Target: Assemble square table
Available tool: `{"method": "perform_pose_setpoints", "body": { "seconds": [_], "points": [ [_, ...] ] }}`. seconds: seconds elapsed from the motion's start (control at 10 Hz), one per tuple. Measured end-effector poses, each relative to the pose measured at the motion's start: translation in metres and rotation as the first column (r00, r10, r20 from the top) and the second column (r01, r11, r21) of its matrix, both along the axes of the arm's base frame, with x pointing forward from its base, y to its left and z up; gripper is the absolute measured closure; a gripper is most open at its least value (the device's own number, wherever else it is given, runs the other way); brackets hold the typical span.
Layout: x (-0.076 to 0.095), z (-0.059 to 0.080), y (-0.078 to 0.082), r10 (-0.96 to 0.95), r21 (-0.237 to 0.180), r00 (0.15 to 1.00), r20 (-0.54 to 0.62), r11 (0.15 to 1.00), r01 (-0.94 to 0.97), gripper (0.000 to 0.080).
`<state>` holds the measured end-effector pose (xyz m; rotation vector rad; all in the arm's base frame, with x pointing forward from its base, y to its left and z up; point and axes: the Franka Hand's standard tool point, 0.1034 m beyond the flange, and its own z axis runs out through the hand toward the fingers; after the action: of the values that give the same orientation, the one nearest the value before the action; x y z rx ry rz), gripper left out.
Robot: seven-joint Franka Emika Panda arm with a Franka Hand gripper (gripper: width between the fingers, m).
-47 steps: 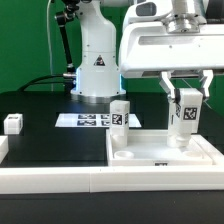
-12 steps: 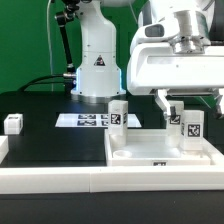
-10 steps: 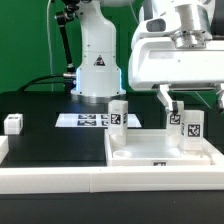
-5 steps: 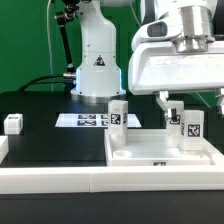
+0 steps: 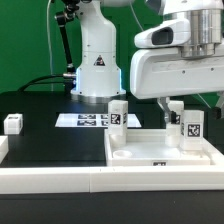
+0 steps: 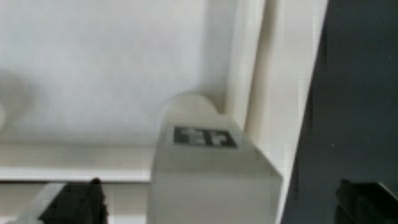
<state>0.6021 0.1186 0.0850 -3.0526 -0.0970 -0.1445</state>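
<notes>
The claw (image 5: 188, 102) has come down, jaws spread, above the leg (image 5: 190, 128).

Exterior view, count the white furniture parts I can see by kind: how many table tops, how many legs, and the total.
Table top: 1
Legs: 4 (one standing at the top's far corner, two standing on the top toward the exterior view's right, one loose at the exterior view's left)
Total: 5 clearly visible
</notes>
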Motion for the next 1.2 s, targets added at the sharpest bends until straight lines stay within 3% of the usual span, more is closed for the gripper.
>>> {"method": "perform_pose_setpoints", "body": {
  "seconds": [0.3, 0.4, 0.5, 0.6, 0.7, 1.0, 1.2],
  "points": [
    [0.0001, -0.0013, -0.0036, -0.004, -0.001, 1.0, 0.001, 1.0, 0.004, 0.0151],
    [0.0015, -0.0007, -0.0064, -0.006, -0.003, 1.0, 0.006, 1.0, 0.006, 0.0285],
    [0.0019, -0.0006, -0.0072, -0.006, -0.004, 1.0, 0.007, 1.0, 0.006, 0.0285],
    [0.0018, -0.0007, -0.0072, -0.006, -0.004, 1.0, 0.007, 1.0, 0.006, 0.0422],
    [0.0019, -0.0007, -0.0072, -0.007, -0.004, 1.0, 0.007, 1.0, 0.007, 0.051],
    [0.0018, -0.0007, -0.0072, -0.032, -0.001, 0.999, 0.005, 0.999, 0.032, 0.0509],
    [0.0017, -0.001, -0.0069, -0.154, 0.011, 0.988, -0.007, 0.988, 0.154, 0.0509]
  ]
}}
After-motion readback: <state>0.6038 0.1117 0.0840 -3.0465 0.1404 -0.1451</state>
